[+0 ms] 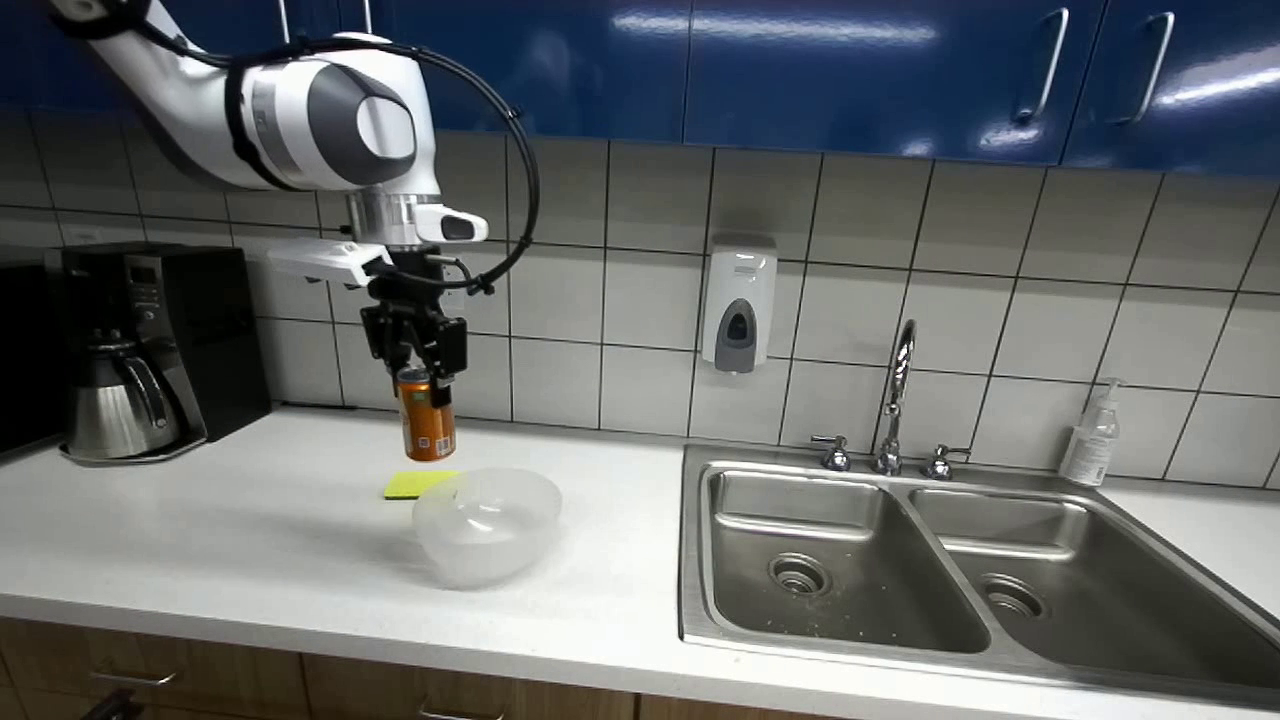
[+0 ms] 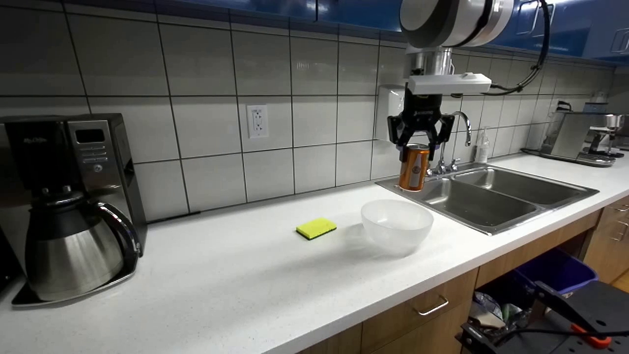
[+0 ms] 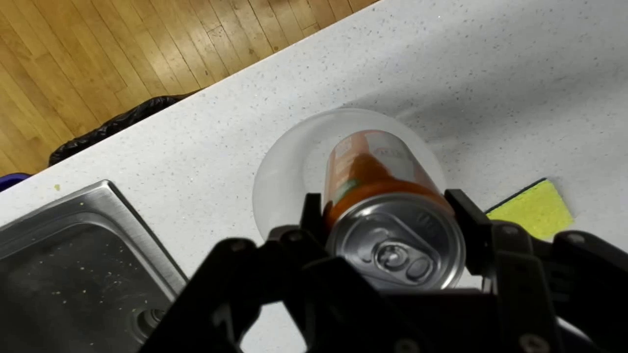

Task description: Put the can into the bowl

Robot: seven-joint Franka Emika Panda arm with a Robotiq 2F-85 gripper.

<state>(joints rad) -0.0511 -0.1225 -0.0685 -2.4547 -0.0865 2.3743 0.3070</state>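
The orange can (image 1: 428, 428) with a silvery top is held in the air in both exterior views (image 2: 414, 171). My gripper (image 2: 417, 153) is shut on the can near its top, with one finger on each side. The can hangs nearly upright. The translucent whitish bowl (image 1: 490, 530) stands on the counter below it, also in an exterior view (image 2: 396, 230). In the wrist view the can's lid (image 3: 395, 245) is between the fingers, and the can's lower end overlaps the bowl (image 3: 282, 184), whose near part is hidden. The can is above the bowl's rim and apart from it.
A yellow sponge (image 2: 316, 228) lies on the white counter (image 2: 221, 275) beside the bowl. A double steel sink (image 1: 695, 560) with a faucet (image 1: 895, 400) is on one side. A coffee maker (image 2: 73, 211) stands on the other. A tiled wall and blue cabinets (image 1: 850, 80) are behind.
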